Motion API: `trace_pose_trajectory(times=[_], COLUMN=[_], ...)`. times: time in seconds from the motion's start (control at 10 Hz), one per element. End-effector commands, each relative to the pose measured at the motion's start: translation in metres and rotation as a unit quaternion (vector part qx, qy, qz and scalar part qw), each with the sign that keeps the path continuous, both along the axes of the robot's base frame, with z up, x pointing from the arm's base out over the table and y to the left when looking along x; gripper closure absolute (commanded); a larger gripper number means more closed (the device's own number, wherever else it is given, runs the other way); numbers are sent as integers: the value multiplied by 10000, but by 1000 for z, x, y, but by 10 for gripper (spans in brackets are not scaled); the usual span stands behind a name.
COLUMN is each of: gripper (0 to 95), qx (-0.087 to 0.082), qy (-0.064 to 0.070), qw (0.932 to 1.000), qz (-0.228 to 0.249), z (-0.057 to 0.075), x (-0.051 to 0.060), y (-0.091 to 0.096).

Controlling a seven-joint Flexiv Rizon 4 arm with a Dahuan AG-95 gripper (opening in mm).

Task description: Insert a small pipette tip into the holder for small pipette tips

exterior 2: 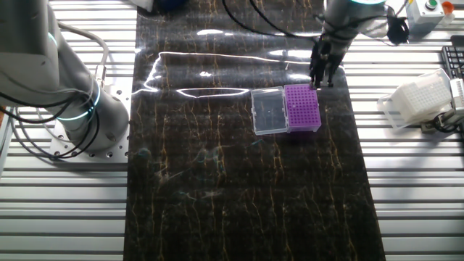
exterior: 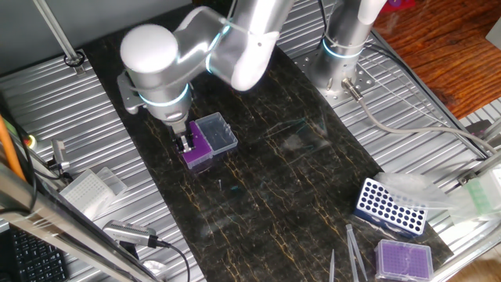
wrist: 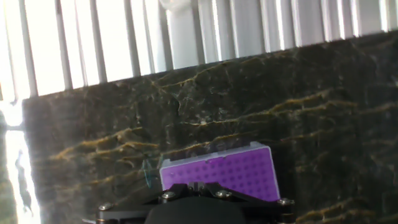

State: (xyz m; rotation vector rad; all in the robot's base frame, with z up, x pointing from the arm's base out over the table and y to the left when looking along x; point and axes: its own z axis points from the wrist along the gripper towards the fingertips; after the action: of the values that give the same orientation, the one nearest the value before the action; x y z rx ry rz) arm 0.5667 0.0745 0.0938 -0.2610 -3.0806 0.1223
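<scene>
The holder for small pipette tips point(exterior: 198, 149) point(exterior 2: 301, 107) point(wrist: 230, 171) stands on the dark mat, its vivid purple grid facing up. Its clear lid point(exterior: 218, 133) point(exterior 2: 268, 111) lies open beside it. My gripper point(exterior: 185, 144) point(exterior 2: 321, 81) point(wrist: 195, 185) hangs just over the holder's edge on the side away from the lid. Its fingers are closed together, with a thin pale sliver between them in one fixed view that I take for the small pipette tip. The hand view hides the tip's lower end behind the gripper body.
A blue rack with round holes point(exterior: 391, 207) and a paler purple-topped box point(exterior: 403, 258) sit at the mat's near right corner, tweezers point(exterior: 354, 251) beside them. A white tip box point(exterior: 86, 188) point(exterior 2: 420, 101) lies on the slatted table. A second arm's base point(exterior 2: 80, 109) stands off the mat.
</scene>
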Motion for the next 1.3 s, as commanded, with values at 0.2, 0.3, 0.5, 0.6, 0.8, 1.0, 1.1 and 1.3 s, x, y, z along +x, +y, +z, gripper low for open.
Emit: trace_pose_trajectory(times=[0.2, 0.3, 0.5, 0.6, 0.8, 1.0, 1.1, 1.3], gripper=[950, 950, 950, 950, 950, 950, 950, 950], qx=[148, 166, 216, 216, 234, 243, 242, 211], qy=[-106, -94, -77, -56, -46, -34, -29, -38], qw=[9998, 9998, 9997, 9997, 9996, 9995, 9994, 9994], qz=[56, 30, 74, 110, 176, 205, 227, 267], z=[2, 3, 6, 7, 9, 12, 13, 14], x=[3, 5, 9, 10, 12, 15, 17, 17], y=[5, 7, 15, 17, 20, 24, 26, 27])
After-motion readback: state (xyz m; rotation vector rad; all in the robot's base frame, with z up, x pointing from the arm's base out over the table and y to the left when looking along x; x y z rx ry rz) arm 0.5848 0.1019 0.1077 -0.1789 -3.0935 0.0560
